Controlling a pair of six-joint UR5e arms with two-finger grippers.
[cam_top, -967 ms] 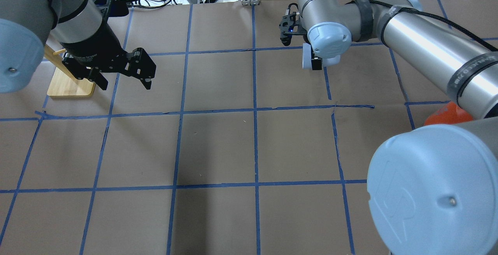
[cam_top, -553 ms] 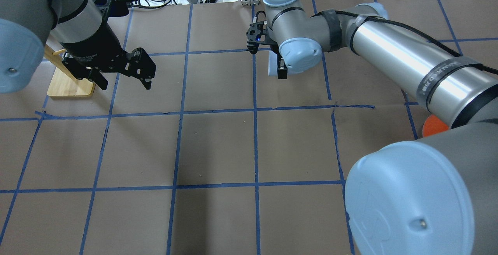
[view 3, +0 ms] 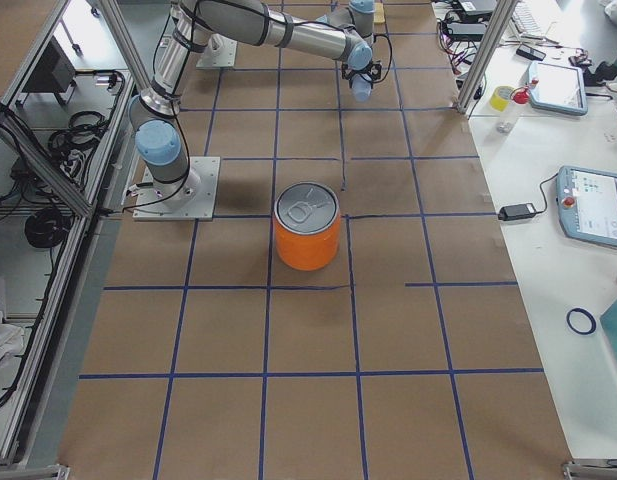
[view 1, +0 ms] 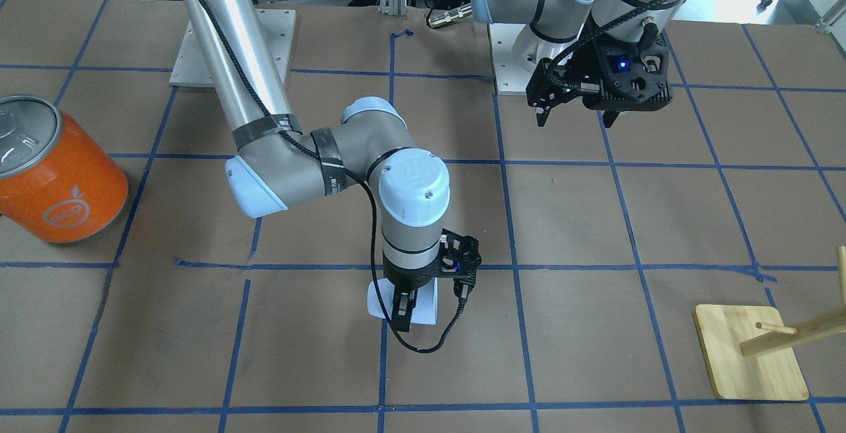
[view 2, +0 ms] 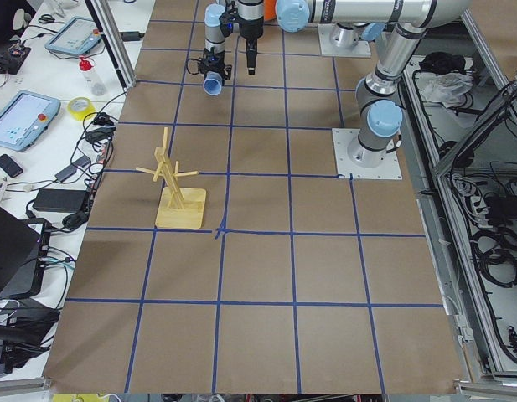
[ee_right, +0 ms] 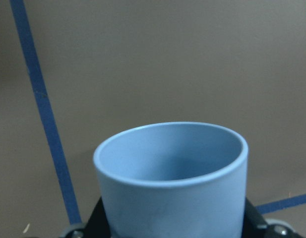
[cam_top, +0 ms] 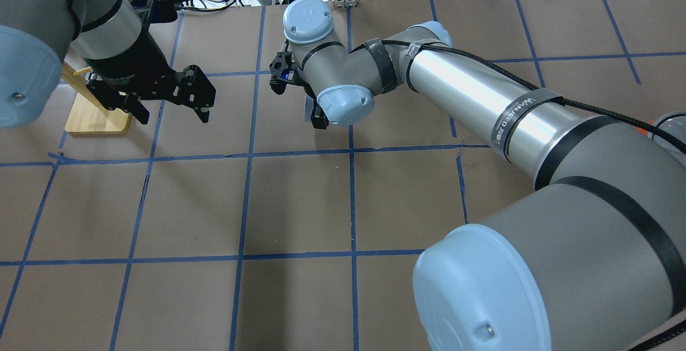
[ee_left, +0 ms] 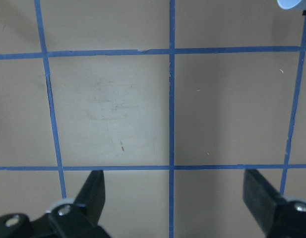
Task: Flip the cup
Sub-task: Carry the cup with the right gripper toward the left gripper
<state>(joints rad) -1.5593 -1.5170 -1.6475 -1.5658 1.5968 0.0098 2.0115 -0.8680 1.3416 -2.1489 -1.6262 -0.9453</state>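
My right gripper (view 1: 402,314) is shut on the pale blue cup (view 1: 426,304) and holds it just above the brown table, in the far middle. The right wrist view shows the cup (ee_right: 172,183) between the fingers, its bluish inside visible. In the exterior left view the cup (view 2: 212,84) has its opening turned sideways. In the overhead view the right wrist hides most of the cup and only the gripper (cam_top: 319,120) shows. My left gripper (cam_top: 172,112) is open and empty, hovering well to the left of the cup; it also shows in the left wrist view (ee_left: 175,198).
A large orange can (view 1: 59,182) with a grey lid stands on the robot's right side of the table. A wooden peg stand (view 1: 750,354) sits at the far left, just beyond my left gripper. Blue tape lines grid the table.
My right arm has swung to the left across the far part of the table, carrying the cup. My left arm has not moved.
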